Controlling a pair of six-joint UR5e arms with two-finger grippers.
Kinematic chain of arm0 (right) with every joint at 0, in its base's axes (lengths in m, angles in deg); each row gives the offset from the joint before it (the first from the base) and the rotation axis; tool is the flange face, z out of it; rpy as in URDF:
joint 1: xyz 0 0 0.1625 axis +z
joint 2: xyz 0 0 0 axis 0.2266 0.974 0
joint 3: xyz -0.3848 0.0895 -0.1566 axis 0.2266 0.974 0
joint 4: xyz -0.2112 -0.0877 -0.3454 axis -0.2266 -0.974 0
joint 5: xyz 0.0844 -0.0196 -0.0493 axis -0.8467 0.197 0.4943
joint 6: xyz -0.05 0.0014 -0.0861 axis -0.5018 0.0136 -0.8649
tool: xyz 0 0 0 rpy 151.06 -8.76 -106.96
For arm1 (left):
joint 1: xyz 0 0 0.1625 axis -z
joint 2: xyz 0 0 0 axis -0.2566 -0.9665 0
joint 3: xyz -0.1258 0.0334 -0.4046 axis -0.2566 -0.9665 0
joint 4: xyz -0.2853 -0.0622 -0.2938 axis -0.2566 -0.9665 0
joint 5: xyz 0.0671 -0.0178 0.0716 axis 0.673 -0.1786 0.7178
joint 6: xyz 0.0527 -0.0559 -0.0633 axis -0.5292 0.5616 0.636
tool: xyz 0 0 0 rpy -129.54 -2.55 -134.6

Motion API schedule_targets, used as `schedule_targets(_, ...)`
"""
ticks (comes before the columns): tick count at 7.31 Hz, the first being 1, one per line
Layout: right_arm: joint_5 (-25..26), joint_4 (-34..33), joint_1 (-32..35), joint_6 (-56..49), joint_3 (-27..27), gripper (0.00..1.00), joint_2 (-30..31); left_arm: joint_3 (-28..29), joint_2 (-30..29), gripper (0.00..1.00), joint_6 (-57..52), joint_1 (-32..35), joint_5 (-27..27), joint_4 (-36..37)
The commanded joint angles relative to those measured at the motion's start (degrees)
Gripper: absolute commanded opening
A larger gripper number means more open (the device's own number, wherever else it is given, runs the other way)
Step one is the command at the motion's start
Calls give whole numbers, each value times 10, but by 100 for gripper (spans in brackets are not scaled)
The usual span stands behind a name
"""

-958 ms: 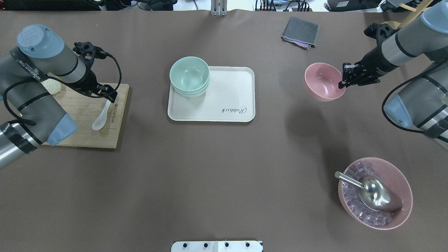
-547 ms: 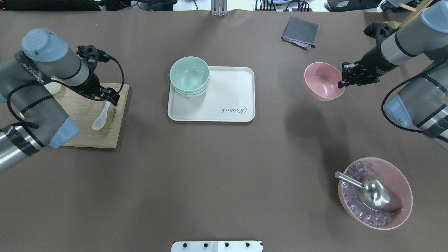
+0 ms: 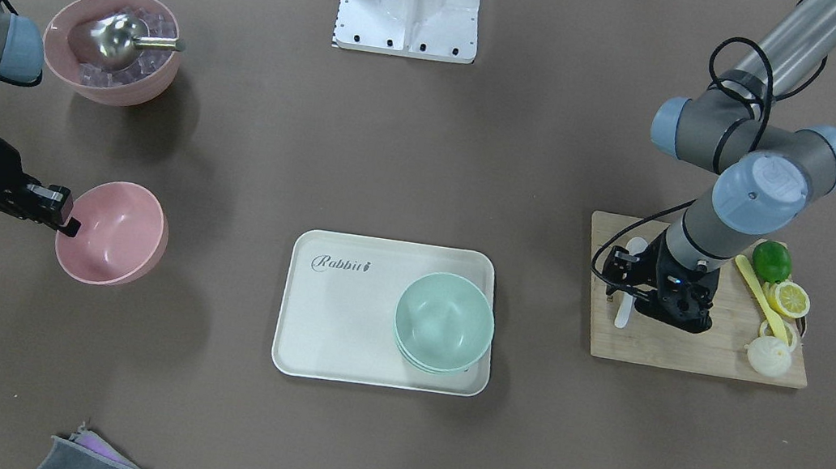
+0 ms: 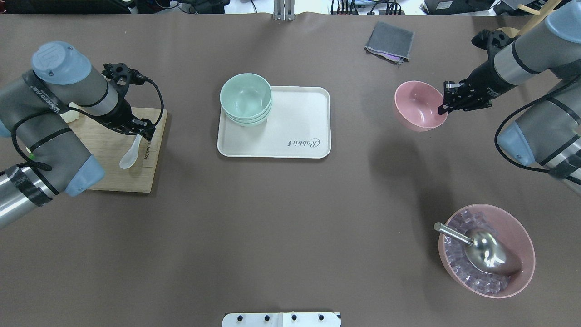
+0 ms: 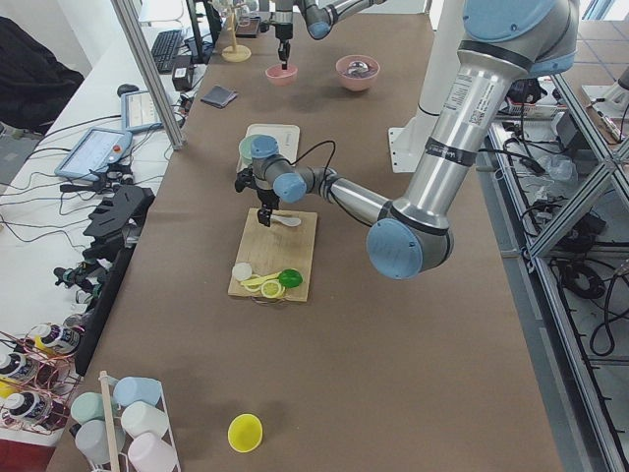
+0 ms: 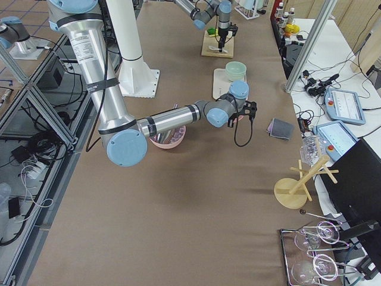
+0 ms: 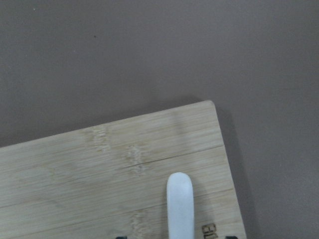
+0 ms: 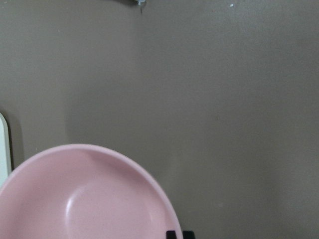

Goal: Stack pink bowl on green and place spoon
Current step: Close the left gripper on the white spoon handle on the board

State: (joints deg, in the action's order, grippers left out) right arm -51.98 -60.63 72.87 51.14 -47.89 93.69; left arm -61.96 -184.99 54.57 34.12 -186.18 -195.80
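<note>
My right gripper (image 4: 442, 108) is clamped on the right-hand rim of the small pink plastic bowl (image 4: 417, 106). The bowl hangs toward the desk's far right corner, lifted clear to judge by the shadow under it. Its target, the stack of pale green bowls (image 4: 245, 96), sits on the cream plastic tray (image 4: 299, 131) mid-desk, nearer the far edge. The pink bowl looks light and stiff but smooth, and a one-sided rim pinch lets it tip, so I'd carry it slowly and level.

My left gripper (image 4: 143, 132) straddles the handle of the glossy white soup spoon (image 4: 128, 156), jaws spread and not pinching. The spoon lies on the bamboo cutting board (image 4: 113, 175) by the desk's left edge. It looks slick and probably chips easily, so I'd take it squarely across the mid-handle, not at the scoop.
</note>
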Motion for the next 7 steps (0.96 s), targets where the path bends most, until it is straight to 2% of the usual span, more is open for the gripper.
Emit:
schedule_targets(1, 1, 0, 0, 0, 0, 0, 0, -1, 2, 67, 0, 0, -1, 0)
schedule_targets(5, 1, 0, 0, 1, 1, 0, 0, -1, 2, 63, 0, -8, -1, 0)
schedule_targets(7, 1, 0, 0, 1, 1, 0, 0, -1, 3, 47, 0, -8, 0, 0)
